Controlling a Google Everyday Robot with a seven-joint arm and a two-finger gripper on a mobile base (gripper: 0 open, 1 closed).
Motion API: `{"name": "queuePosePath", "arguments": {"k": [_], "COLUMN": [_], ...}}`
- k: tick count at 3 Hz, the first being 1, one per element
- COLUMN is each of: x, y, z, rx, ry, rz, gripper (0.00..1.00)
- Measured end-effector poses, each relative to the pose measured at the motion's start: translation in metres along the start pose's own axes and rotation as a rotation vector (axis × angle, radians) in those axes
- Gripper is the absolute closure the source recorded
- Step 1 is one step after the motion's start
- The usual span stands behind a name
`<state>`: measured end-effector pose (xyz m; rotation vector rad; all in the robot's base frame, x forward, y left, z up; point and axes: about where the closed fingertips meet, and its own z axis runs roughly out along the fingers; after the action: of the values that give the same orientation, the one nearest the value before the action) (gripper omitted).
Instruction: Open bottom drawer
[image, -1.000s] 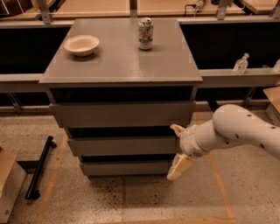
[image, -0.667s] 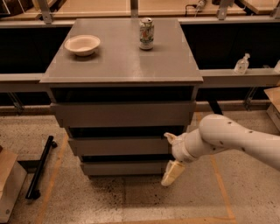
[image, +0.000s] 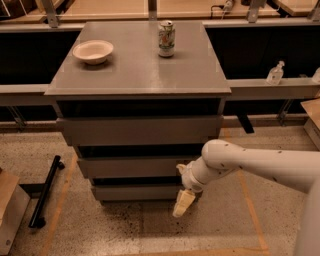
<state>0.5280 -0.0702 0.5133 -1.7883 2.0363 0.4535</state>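
Observation:
The bottom drawer (image: 135, 192) is the narrowest grey front, lowest of three on the cabinet, and looks shut. My gripper (image: 182, 186) is at the right end of that front, on the white arm that comes in from the right. Its pale fingers stand spread one above the other. The upper finger (image: 180, 169) is near the lower edge of the middle drawer (image: 130, 167). The lower finger (image: 183, 203) hangs just below the bottom drawer's front. Nothing is held.
The widest top drawer (image: 135, 131) sits under the grey cabinet top (image: 135, 75), which carries a white bowl (image: 93, 51) and a can (image: 166, 38). A black bar (image: 46, 191) and a cardboard box (image: 7, 210) lie on the floor at left. A bottle (image: 275, 73) stands on the right ledge.
My arm and gripper have moved left, from beside the cabinet's right edge to the right end of the bottom drawer front. The drawers have not moved.

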Motion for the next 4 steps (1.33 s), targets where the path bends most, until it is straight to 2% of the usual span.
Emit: {"name": "queuePosePath", "arguments": {"k": [2,3,4], "x": [0.015,0.032,0.078], "y": [0.003,-0.011,-0.047], "z": [0.021,0.045,0.092], "rx": [-0.007,-0.006,-0.013], "ry": [-0.026,-0.041,-0.009], "rz": [0.041,0.067,0.146], "gripper": [0.00,0.00,0.00]}}
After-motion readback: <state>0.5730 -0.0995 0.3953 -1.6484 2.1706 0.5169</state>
